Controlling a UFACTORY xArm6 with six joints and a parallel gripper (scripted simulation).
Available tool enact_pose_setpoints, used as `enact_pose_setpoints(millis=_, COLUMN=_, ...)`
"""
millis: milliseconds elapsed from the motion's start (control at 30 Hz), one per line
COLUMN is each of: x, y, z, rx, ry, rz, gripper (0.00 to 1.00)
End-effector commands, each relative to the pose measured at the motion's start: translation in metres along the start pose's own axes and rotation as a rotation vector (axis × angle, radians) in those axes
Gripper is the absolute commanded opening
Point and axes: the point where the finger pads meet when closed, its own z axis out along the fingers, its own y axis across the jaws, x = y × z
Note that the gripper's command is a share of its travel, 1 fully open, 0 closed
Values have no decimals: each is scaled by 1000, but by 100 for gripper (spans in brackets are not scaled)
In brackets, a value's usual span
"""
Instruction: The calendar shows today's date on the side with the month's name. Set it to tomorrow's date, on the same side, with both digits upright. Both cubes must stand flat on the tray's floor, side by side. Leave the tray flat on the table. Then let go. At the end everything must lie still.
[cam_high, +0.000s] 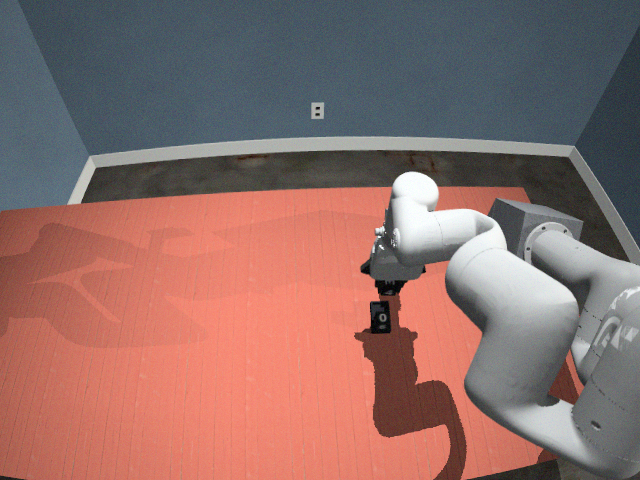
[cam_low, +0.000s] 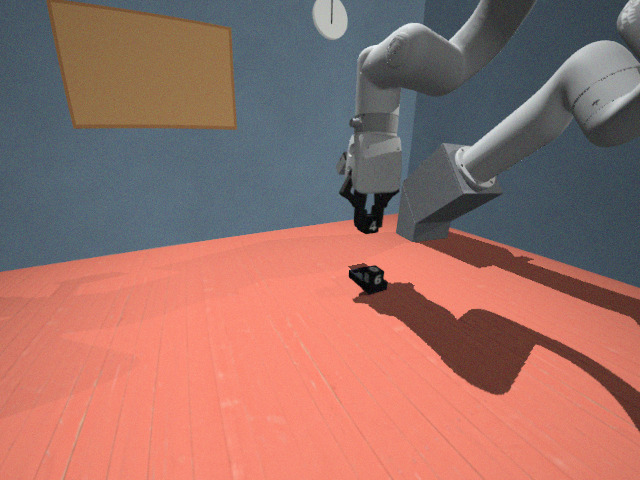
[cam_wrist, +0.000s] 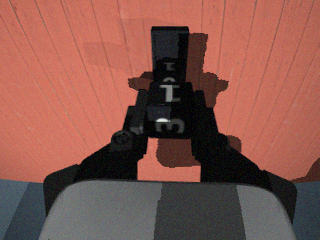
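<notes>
The black two-finger gripper (cam_low: 368, 219) on the white six-joint robot arm (cam_high: 509, 289) is clamped on a small black cube with white digits (cam_low: 371, 225), which is held in the air above the red-orange planked table top (cam_low: 206, 335). In the exterior view a "4" is shown on the cube face toward the camera; in the wrist view a "3" is seen on the face nearest the wrist (cam_wrist: 168, 124), with a "1" on the face above it. The cube is pinched from both sides by the black fingers, approx. at mid-height. The gripper is pointed straight down. The small black tray of the calendar (cam_low: 357, 273) lies flat on the table, below the gripper and slightly toward the table's near side, not touching it. A second black digit cube (cam_low: 375, 277) stands in one end of the tray; a "0" is shown on its top face in the top view (cam_high: 381, 316), and a "6" on its side face in the exterior view. The other end of the tray is unoccupied. The month name cannot be made out at this res. A grey box-shaped arm base (cam_low: 439, 196) is seen at the table's far right. An orange framed board (cam_low: 144, 72) and a round white wall clock (cam_low: 329, 18) are mounted on the blue wall.
</notes>
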Motion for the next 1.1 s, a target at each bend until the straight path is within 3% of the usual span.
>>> enact_pose_setpoints(millis=0, x=0, y=-1, z=-1, rx=3, ry=1, rz=-5, gripper=29)
enact_pose_setpoints(millis=500, x=0, y=-1, z=3, rx=3, ry=1, rz=-5, gripper=29)
enact_pose_setpoints(millis=767, x=0, y=-1, z=15, rx=3, ry=1, rz=-5, gripper=29)
enact_pose_setpoints(millis=1067, x=1, y=-1, z=44, rx=3, ry=1, rz=-5, gripper=29)
